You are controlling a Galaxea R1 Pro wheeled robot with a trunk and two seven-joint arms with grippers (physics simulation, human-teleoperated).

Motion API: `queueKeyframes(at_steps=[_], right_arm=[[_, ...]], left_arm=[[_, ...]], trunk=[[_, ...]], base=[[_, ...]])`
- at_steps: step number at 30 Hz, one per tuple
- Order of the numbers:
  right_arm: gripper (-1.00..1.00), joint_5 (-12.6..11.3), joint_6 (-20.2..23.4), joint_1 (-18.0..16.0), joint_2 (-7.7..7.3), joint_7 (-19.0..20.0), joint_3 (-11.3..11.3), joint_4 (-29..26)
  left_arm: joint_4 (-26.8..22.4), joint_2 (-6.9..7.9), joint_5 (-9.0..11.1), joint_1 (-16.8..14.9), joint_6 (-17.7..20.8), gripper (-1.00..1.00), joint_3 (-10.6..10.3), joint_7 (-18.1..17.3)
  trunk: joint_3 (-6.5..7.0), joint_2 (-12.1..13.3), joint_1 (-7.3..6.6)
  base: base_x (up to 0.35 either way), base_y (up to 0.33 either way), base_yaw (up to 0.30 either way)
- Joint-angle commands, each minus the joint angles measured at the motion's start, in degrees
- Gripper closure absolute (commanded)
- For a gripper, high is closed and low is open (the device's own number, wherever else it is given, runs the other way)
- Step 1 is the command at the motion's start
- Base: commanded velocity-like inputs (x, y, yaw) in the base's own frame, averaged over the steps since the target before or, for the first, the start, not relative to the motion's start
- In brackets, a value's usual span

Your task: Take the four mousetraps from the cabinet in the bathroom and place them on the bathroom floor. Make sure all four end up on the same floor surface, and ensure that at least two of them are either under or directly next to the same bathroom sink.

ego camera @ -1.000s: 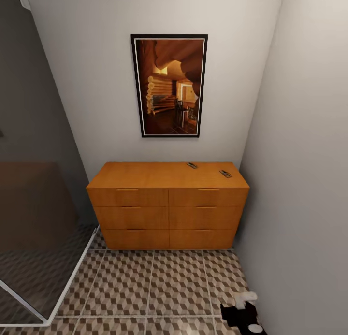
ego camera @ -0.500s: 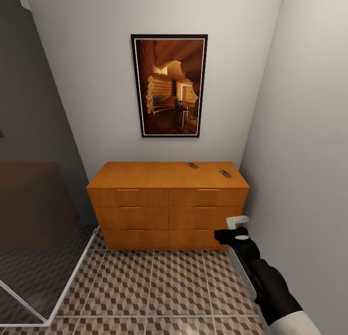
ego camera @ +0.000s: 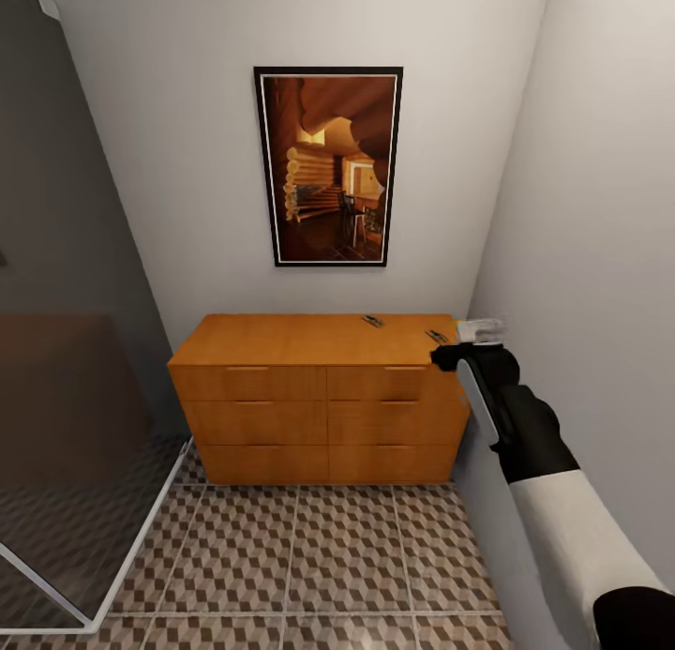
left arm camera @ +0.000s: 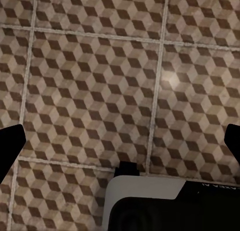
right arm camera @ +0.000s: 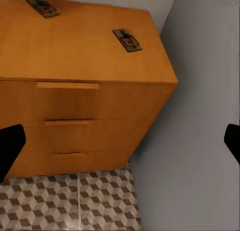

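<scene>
two mousetraps [ego camera: 373, 321] [ego camera: 436, 335], one cabinet [ego camera: 319, 397] with six drawer fronts, one framed picture [ego camera: 328, 166]

Right gripper [ego camera: 478, 336] covers the cabinet [ego camera: 319, 387] top's right corner, partly hiding one mousetrap [ego camera: 437, 335] there. Other mousetrap [ego camera: 373, 321] too small in head view for spring or spot detail. In right wrist view, far mousetrap [right arm camera: 43, 7] whole near pic edge; cabinet's left side cut off. Fingertips [right arm camera: 10, 146] only slivers at both wrist views' edges.
</scene>
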Motion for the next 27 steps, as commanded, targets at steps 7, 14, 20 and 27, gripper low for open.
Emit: queueKeyframes(at_steps=[7, 14, 20, 27], right_arm=[[-1.00, -1.1, 1.2, -13.0, -1.56, -0.2, -0.9, 7.0], [-1.00, -1.4, 0.8, -17.5, -2.38, 10.3, -0.6, 18.1], [-1.00, -1.0, -4.2, -17.8, -2.99, 17.3, -0.5, 24.6], [-1.00, -0.7, -7.5, -17.9, -3.17, 19.5, -0.5, 27.2]], left_arm=[[0.2, -0.02, 0.2, 0.0, -0.2, -1.00, -0.5, 0.1], [0.2, -0.01, 0.2, -0.1, -0.2, -1.00, -0.5, 0.1], [0.2, -0.01, 0.2, -0.1, -0.2, -1.00, -0.5, 0.1], [0.2, -0.01, 0.2, -0.1, -0.2, -1.00, -0.5, 0.1]], trunk=[[-0.14, -0.1, 0.03], [-0.14, -0.1, 0.03], [-0.14, -0.1, 0.03], [-0.14, -0.1, 0.03]], base=[[0.000, 0.000, 0.000], [0.007, 0.000, 0.000], [0.118, 0.000, 0.000], [0.283, 0.000, 0.000]])
